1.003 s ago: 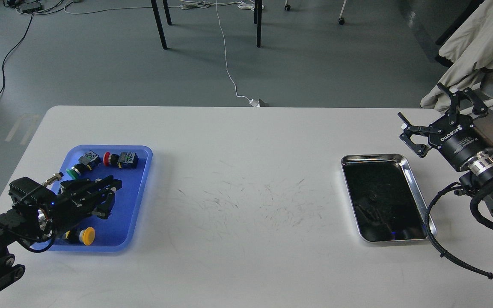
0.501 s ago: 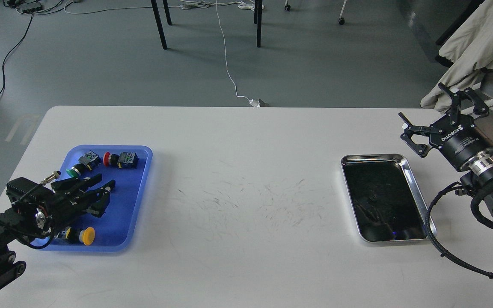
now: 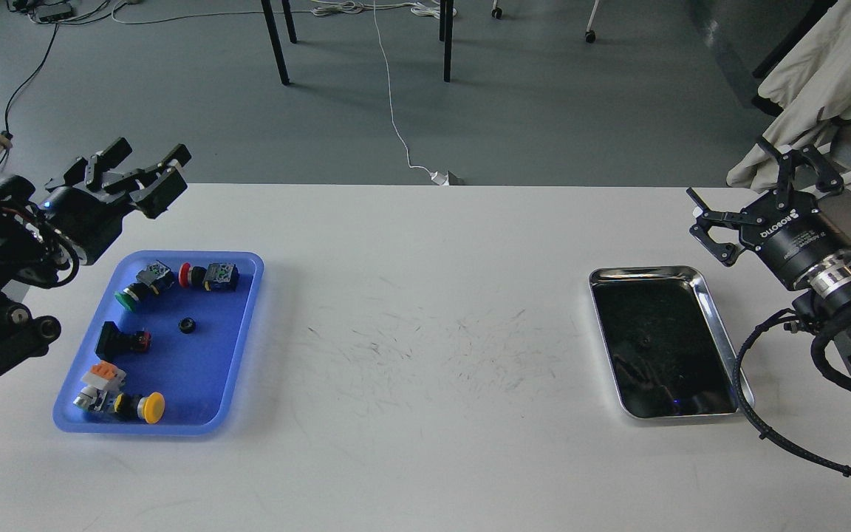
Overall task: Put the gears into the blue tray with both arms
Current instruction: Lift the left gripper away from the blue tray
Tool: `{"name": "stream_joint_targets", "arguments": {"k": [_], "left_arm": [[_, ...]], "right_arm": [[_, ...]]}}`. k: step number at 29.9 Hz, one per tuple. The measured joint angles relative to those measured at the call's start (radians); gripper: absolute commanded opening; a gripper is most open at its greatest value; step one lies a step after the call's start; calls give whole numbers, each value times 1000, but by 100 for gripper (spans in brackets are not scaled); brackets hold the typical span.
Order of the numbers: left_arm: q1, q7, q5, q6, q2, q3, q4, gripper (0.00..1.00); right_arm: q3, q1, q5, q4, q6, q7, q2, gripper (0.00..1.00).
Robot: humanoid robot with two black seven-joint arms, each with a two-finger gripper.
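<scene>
The blue tray (image 3: 237, 295) lies on the left of the white table. One gear (image 3: 188, 324), a tiny black toothed wheel, rests on the tray's floor near its middle. My left gripper (image 3: 149, 164) hangs open and empty in the air, above and behind the tray's far left corner. My right gripper (image 3: 737, 179) is also open and empty, raised beyond the far right corner of the silver tray (image 3: 717, 318). A small dark round speck (image 3: 644, 340) sits on that tray's dark floor; I cannot tell whether it is a gear.
Several push-button switches lie in the blue tray: green (image 3: 130, 295), red (image 3: 188, 275), a black one (image 3: 121, 340) and yellow (image 3: 146, 407). Scuffed white tabletop stretches between the two trays. A beige cloth (image 3: 817, 81) hangs at the far right, behind my right arm.
My left gripper rose out of the blue tray and drew back to the upper left, open. The gear and two switches it covered now show in the tray. The right arm barely moved.
</scene>
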Motion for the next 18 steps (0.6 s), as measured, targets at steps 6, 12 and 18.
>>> {"name": "stream_joint_targets", "arguments": {"k": [6, 12, 18], "left_arm": [[-120, 73, -517, -104, -111, -91, 16, 98], [-140, 98, -854, -269, -195, -211, 86, 98], [-134, 97, -952, -498, -268, -242, 221, 98]], "right_arm": [[-9, 2, -2, 26, 0, 0, -22, 98], [-70, 80, -112, 85, 0, -7, -52, 98], [-304, 261, -220, 141, -8, -15, -186, 98]]}}
